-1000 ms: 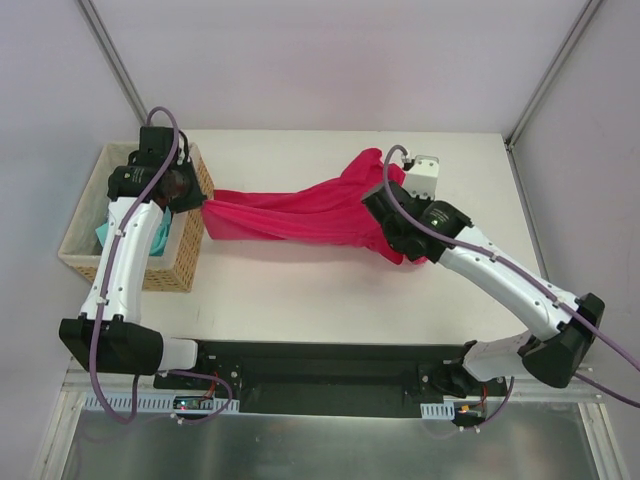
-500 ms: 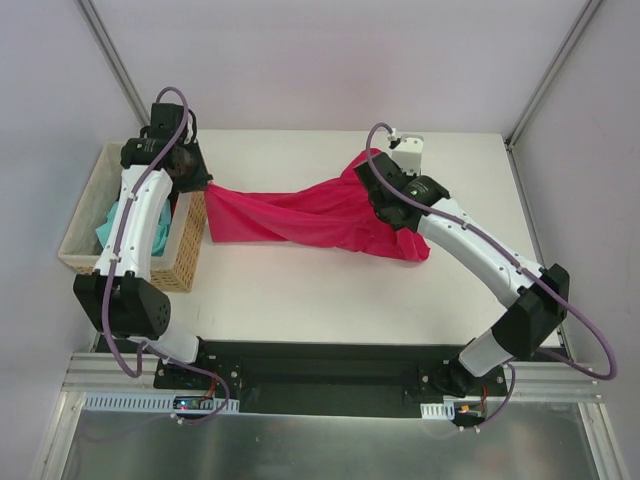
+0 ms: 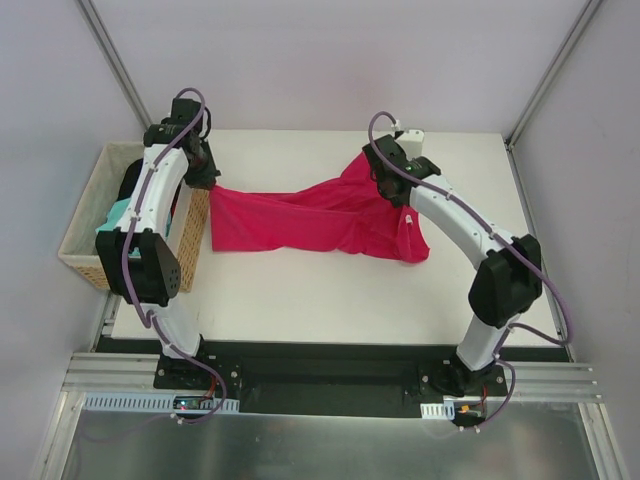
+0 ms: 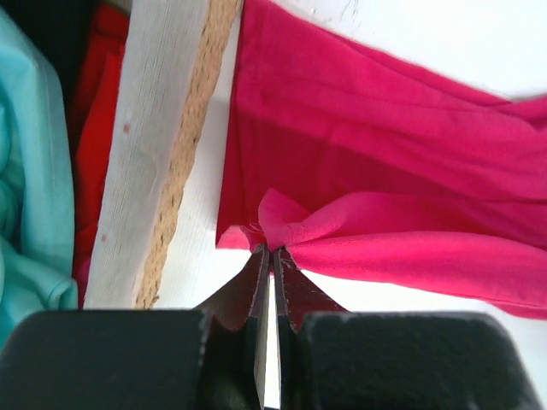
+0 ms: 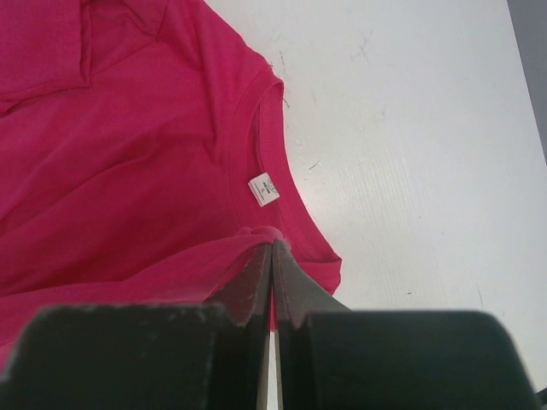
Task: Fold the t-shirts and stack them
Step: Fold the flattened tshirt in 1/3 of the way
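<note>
1. Crimson t-shirt [image 3: 310, 220] is strung left to right across the far half of the table [image 3: 300, 310]. It is pinched at both ends, and its middle sags onto the surface as far as I can tell.
2. Left gripper [image 4: 267, 252] is clamped tight on a bunched corner of the cloth. It sits just beside the right wall of the wicker basket [image 3: 90, 272].
3. Right gripper [image 5: 272, 249] is clamped on a fold next to the neckline, with the white neck label [image 5: 264, 190] just ahead of the fingertips. I judge the collar end is on the right and the hem end on the left.
4. Key relation: the shirt's long axis runs gripper to gripper, roughly parallel to the near edge, and each arm owns its own end. Spreading it flat means pulling the ends apart along that line, then laying it toward me.
5. Room for moving:
   - Near side: bare tabletop shows between the shirt and the arm bases.
   - Right: more tabletop shows past the collar.
   - Left: tight, because the basket wall is right at the left pinch, so I'd be wary of dragging cloth over the rim.
6. Mint-green shirt [image 4: 26, 171] lies bunched inside the basket, not yet handled. Some red cloth shows beside it, but I can't tell what it belongs to.
7. Stage, as I judge it: the first shirt is being spread and no fold is made yet.
</note>
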